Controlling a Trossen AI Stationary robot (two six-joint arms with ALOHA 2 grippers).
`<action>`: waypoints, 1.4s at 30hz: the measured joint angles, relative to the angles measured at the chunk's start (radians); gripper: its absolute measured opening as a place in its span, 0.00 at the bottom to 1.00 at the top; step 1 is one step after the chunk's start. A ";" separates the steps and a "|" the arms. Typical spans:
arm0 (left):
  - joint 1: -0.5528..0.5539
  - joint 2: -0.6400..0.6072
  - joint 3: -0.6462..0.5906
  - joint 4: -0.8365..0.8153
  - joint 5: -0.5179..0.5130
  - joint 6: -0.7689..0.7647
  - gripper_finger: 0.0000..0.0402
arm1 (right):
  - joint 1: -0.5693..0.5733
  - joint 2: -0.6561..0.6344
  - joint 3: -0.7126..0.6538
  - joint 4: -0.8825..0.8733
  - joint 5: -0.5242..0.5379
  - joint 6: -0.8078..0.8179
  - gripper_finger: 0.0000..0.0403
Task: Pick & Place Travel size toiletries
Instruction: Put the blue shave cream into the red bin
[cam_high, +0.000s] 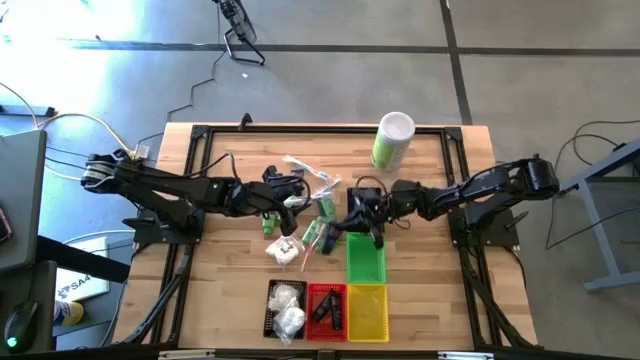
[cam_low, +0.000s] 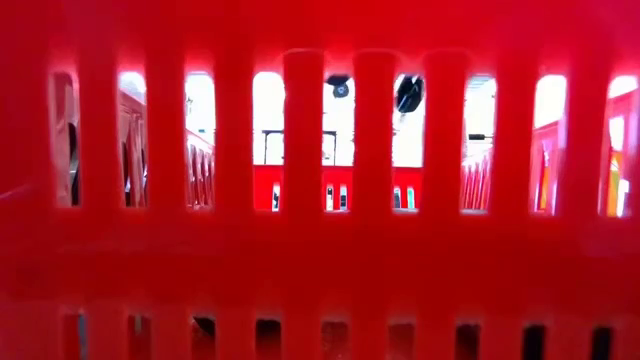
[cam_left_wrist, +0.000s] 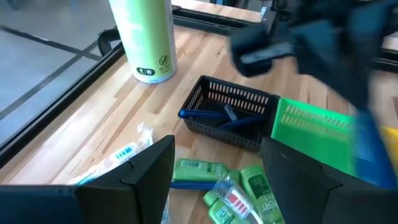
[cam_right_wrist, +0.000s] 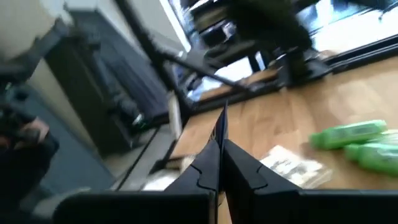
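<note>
Green bottles (cam_left_wrist: 245, 190) on wooden tabletop (cam_high: 430, 290).
Left tool (cam_high: 290, 222) fingers apart above them; right tool (cam_high: 372, 238) together, over green basket (cam_high: 366, 262).

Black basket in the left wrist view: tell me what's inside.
Inside the black basket lie dark blue tubes, at least two. Its near wall covers the bottom, so anything lower is hidden.

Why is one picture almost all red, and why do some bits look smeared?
Low view: a red basket stands right against the lens, so only slits show the bright room behind. Left wrist view: the other arm's tool is smeared, while the green canister is crisp. Right wrist view: soft throughout, the green bottles included.
</note>
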 joint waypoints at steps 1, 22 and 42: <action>0.000 0.000 0.000 -0.002 0.000 0.000 0.58 | 0.027 0.000 0.018 -0.035 0.012 -0.013 0.01; 0.000 0.001 0.000 -0.002 -0.001 -0.056 0.58 | 0.396 0.161 0.128 -0.135 0.308 -0.043 0.01; 0.000 0.003 0.000 -0.005 -0.004 -0.083 0.58 | 0.435 0.458 0.287 -0.061 0.107 0.075 0.02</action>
